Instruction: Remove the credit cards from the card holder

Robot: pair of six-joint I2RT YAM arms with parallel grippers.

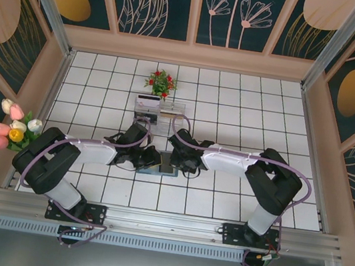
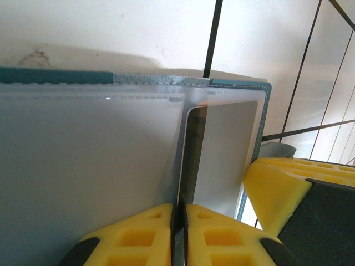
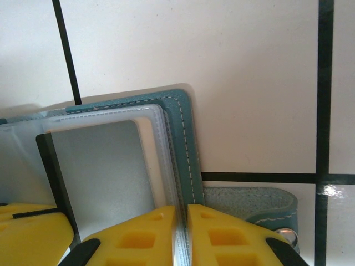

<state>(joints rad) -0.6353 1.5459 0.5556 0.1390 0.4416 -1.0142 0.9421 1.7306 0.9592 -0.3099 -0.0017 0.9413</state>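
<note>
Left hand [image 2: 178,235] is closed, pinching the left edge of a grey credit card [image 2: 222,158] that looks seated in a clear sleeve [image 2: 89,166]. Likely the grip for sliding it out. Right hand [image 3: 182,233] is closed on the card holder [image 3: 186,138], clamping the teal cover and sleeve stack, probably bracing it so the pull doesn't drag it. Holder lies open on the tiled desk [image 1: 237,95], centred, towards the near edge, between both hands. Card not yet out. Snap tab [image 3: 249,202] is curled over beside the right hand.
</note>
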